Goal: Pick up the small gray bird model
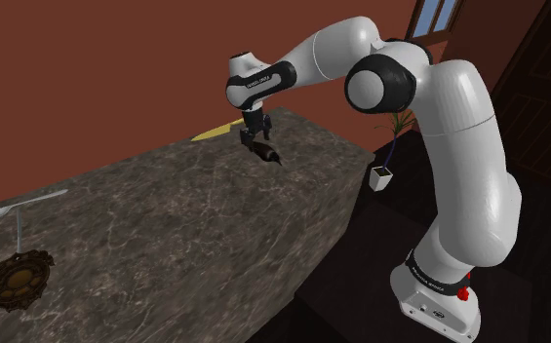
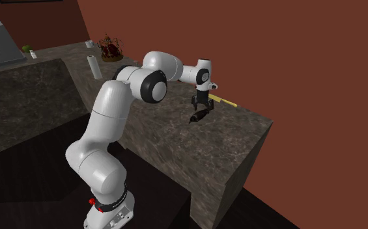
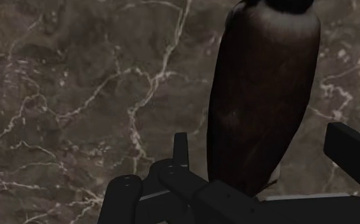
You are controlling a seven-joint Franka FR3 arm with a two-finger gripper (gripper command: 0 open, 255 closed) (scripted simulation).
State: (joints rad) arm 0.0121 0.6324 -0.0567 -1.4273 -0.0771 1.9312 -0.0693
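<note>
The black gripper points down with its fingers spread wide. The dark, grey-brown bird model lies lengthwise between them, and a sliver of marble shows on each side, so neither finger touches it. The bird is tilted, near the marbled counter's far edge by the red-brown wall. A yellow strip lies just beyond it, at that edge.

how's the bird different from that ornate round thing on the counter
The bird is long, smooth and almost black; the ornate round piece is flat, with a scrolled rim and brown centre. The bird sits between the gripper's open fingers; the round piece lies at the counter's opposite end. Both are dark.
</note>
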